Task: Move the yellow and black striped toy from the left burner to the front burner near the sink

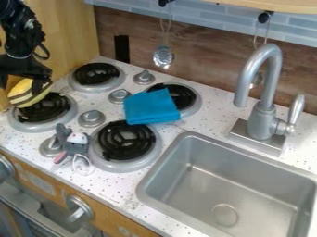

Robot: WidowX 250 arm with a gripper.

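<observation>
gripper (23, 84) was up top left, right at the striped yellow thing (26, 95) by the front-left burner (42, 110) | couldn't tell if it had a grip, tbh | blue cloth (150, 107) lay partly over another burner (191, 98), grey plush (75, 144) near the counter's front edge

Noted at upper left: black gripper (22, 85) at striped yellow toy (22, 97), over left burner (20, 121). Blue cloth (148, 107) partly covering right burner (193, 101). Grey plush mouse (75, 147) beside lower burner (125, 167). Metal sink (263, 185) at lower right, faucet (263, 118) behind. Metal utensil (163, 57) hanging against brown wall panel (207, 76). Metal knobs (91, 117) among burners, on speckled white counter (207, 125).
</observation>
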